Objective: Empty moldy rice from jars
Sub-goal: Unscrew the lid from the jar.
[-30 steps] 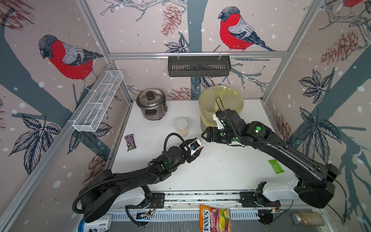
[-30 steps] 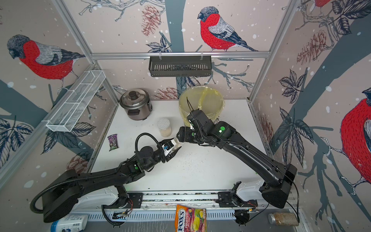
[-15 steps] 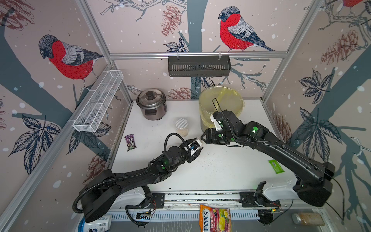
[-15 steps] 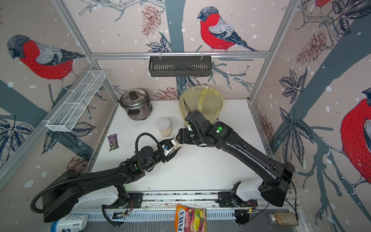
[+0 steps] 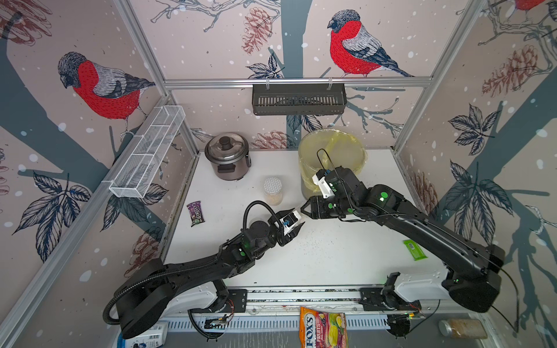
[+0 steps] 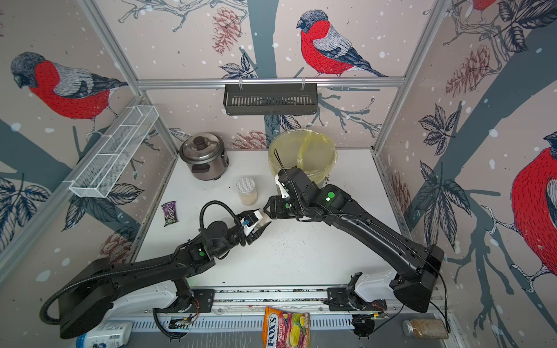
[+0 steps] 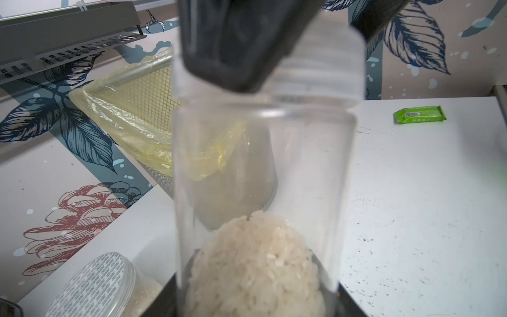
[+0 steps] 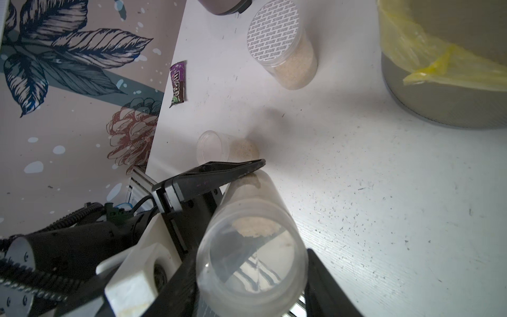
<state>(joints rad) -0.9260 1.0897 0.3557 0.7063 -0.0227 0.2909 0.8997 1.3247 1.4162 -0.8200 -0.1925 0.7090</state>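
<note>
The left gripper point(image 5: 297, 222) is clamping the tilted narrow jar point(image 7: 260, 164) over the counter point(image 5: 331, 256), moldy rice point(image 7: 255, 269) sitting at its base. The right gripper point(image 6: 267, 210) is straddling its lid point(image 8: 252, 263), jaws half-spread, contact unclear; it should seat squarely before twisting.

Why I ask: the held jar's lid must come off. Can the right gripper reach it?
Probably yes: the right gripper straddles the lid with nothing between, while the left gripper holds the jar.
</note>
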